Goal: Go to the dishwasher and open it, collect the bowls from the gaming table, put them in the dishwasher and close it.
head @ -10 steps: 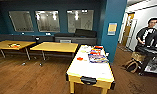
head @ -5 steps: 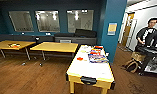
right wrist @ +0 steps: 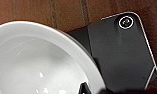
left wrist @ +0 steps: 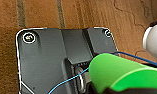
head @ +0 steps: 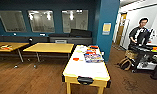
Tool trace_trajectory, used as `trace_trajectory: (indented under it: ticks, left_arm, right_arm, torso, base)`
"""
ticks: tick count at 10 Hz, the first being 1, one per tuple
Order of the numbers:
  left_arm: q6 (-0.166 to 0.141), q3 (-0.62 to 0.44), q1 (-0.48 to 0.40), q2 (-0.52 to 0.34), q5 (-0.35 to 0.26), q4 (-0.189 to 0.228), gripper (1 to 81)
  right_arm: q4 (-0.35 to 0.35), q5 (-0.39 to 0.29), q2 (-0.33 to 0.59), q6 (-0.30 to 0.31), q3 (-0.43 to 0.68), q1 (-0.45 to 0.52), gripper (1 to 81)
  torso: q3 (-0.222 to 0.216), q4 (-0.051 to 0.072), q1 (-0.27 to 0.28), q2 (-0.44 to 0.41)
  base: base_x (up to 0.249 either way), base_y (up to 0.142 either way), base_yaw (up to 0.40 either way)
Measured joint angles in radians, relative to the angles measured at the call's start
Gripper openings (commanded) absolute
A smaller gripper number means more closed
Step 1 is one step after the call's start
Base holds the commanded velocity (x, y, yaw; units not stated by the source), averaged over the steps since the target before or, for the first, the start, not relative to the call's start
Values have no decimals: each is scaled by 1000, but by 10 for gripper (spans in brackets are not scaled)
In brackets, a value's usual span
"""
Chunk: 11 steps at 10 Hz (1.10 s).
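Close under the left wrist camera sits one green bowl (left wrist: 124,72); by the right wrist camera, one white bowl (right wrist: 36,62). Below both is brown floor (left wrist: 39,15). Whether the left gripper or the right gripper grips its bowl cannot be told. Ahead stands one gaming table (head: 86,71), with one small red thing (head: 75,59), perhaps a bowl, near its left edge. Beyond are two yellow tables (head: 50,47), three windows (head: 41,21), and one person (head: 139,35) at right.
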<state>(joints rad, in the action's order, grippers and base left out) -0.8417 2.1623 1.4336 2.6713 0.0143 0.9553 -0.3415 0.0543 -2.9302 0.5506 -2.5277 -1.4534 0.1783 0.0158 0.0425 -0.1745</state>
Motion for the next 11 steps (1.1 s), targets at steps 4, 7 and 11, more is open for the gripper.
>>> trace_trajectory:
  ticks: [4, 7, 11]
  left_arm:
    - [0, 35, -13, 23, 3, 7, 10]
    - [-1, 114, -10, 46, 5, 6, 10]
    - [-9, 208, -3, 94, 12, 6, 10]
  right_arm:
    - [0, 1, 3, 3, -6, -7, 10]
    - [-9, -2, 1, 3, -15, -13, 10]
    - [-37, -1, 3, 3, -24, -28, 10]
  torso:
    - [0, 0, 0, 0]
    - [0, 0, 0, 0]
    - [0, 0, 0, 0]
  base:
    - [0, 0, -400]
    - [0, 0, -400]
    - [0, 0, -400]
